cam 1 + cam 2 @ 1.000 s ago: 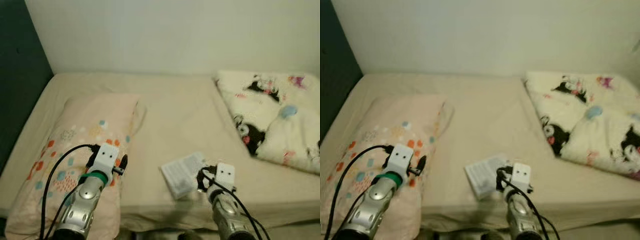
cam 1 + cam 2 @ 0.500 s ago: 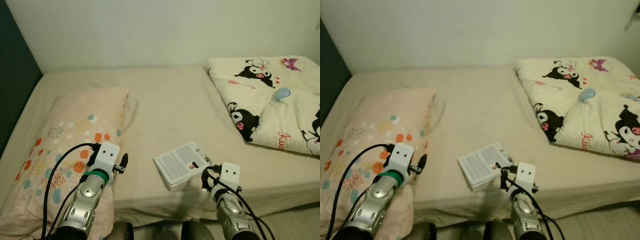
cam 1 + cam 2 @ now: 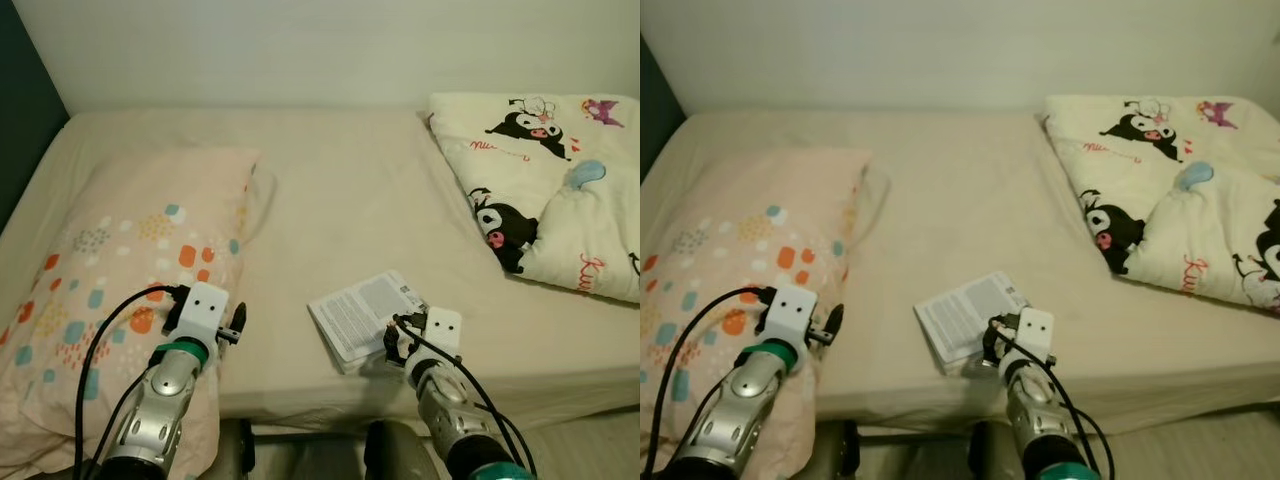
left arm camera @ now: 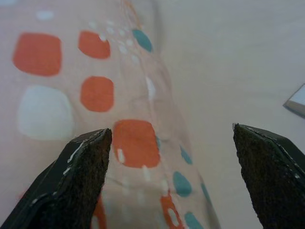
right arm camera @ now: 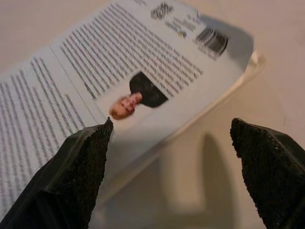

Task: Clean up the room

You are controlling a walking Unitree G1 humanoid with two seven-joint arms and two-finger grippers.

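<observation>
Near the front edge of the bed (image 3: pixel 360 190), a white book (image 3: pixel 364 314) lies back cover up, with the right tool (image 5: pixel 171 157) spread open just short of its near corner and the left tool (image 4: pixel 174 162), likewise open, over the patterned pillow (image 3: pixel 120 260), the cartoon-print blanket (image 3: pixel 560 190) well apart.
</observation>
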